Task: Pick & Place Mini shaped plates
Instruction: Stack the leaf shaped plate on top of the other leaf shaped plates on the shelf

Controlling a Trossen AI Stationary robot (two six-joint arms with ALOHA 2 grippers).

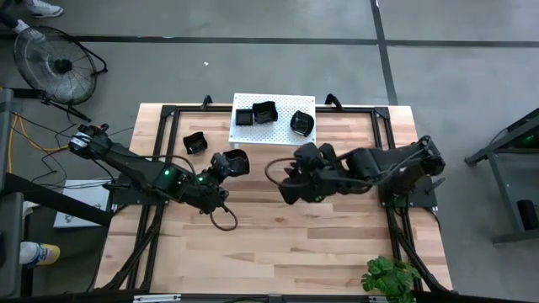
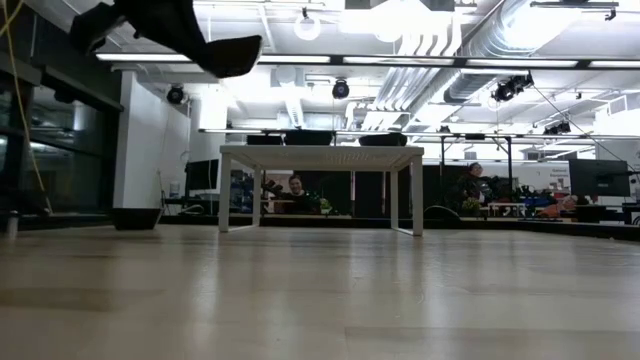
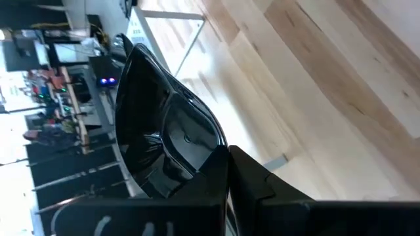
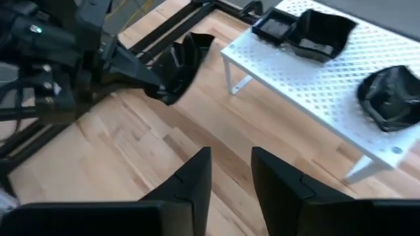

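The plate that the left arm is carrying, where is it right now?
The left gripper holds the plate above the table, just in front of the white stand, seen from above.

My left gripper [image 1: 233, 162] is raised off the table, clamped on a plate [image 1: 238, 161]; my right gripper [image 4: 231, 172] hovers mid-table, fingers slightly parted, empty

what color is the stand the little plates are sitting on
White, perforated with small holes; the stand shows best in the right wrist view.
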